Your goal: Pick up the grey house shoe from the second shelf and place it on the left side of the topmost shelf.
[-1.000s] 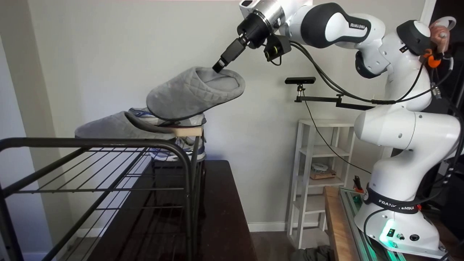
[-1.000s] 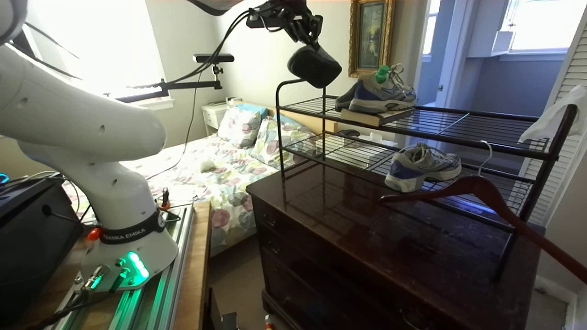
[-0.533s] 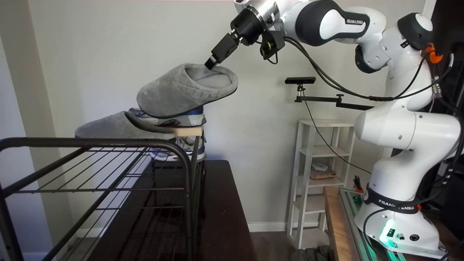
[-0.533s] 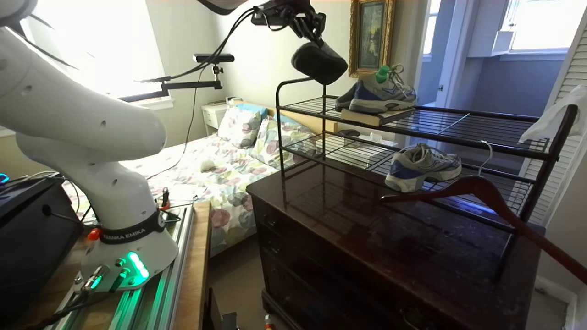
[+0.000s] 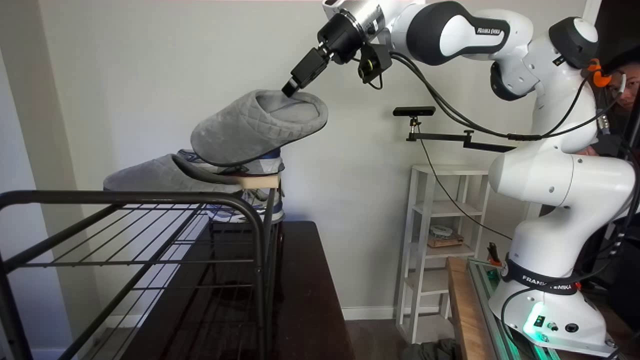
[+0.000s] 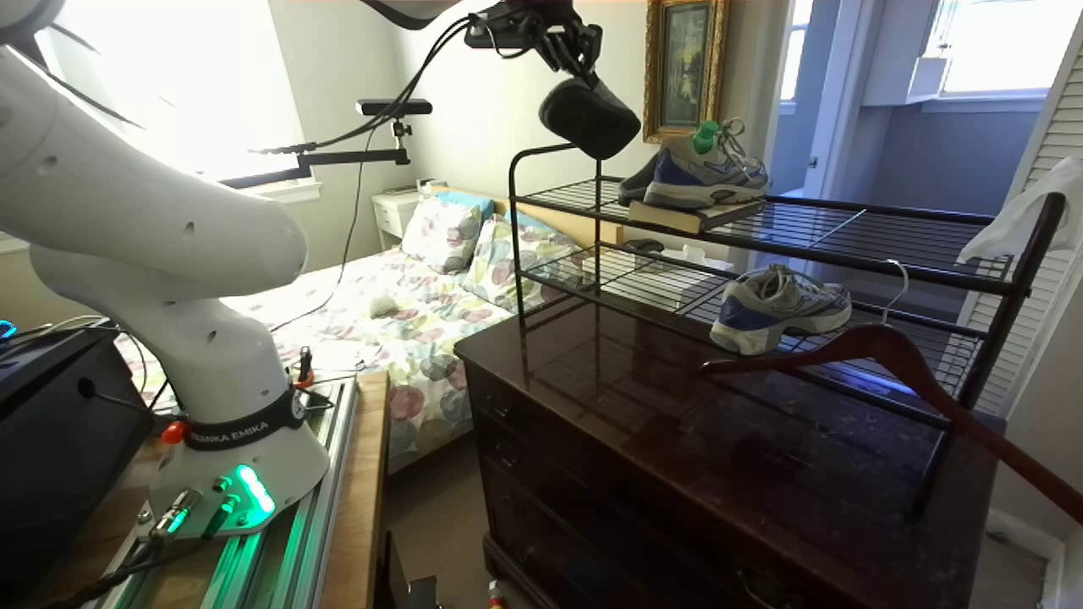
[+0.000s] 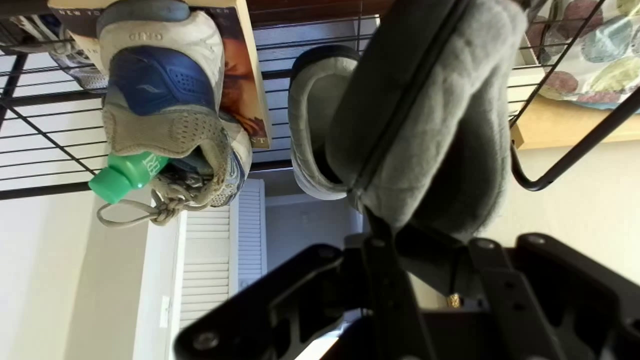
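grey house shoe, toe tilted down, gripper closed on its rim, higher than the topmost shelf

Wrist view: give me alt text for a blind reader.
A gripper pinches a grey slipper by its edge, in front of a wire shelf where another slipper sits. On the picture's left, a sneaker with a green bottle in it rests on a book.

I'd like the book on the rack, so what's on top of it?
A laced sneaker, a green bottle in its opening. The book is hidden where the sneaker covers it.
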Action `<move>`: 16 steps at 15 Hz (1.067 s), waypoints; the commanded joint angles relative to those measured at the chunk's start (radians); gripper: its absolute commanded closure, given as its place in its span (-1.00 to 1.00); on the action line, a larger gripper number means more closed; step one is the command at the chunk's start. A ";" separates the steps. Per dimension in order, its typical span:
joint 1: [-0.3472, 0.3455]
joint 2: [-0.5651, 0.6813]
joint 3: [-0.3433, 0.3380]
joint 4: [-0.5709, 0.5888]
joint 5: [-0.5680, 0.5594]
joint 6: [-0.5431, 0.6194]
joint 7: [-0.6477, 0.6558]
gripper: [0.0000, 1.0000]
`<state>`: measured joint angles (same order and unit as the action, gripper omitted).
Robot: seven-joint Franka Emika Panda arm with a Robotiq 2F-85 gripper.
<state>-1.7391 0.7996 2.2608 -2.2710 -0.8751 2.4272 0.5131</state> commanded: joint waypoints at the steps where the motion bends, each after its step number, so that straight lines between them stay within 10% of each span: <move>1: -0.001 -0.075 -0.019 0.029 -0.011 0.104 0.021 0.96; 10: 0.045 -0.338 -0.115 0.129 0.042 0.362 0.079 0.96; 16: 0.258 -0.496 -0.288 0.197 0.237 0.465 -0.017 0.96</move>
<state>-1.5667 0.4267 2.0494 -2.1476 -0.7386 2.8388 0.5378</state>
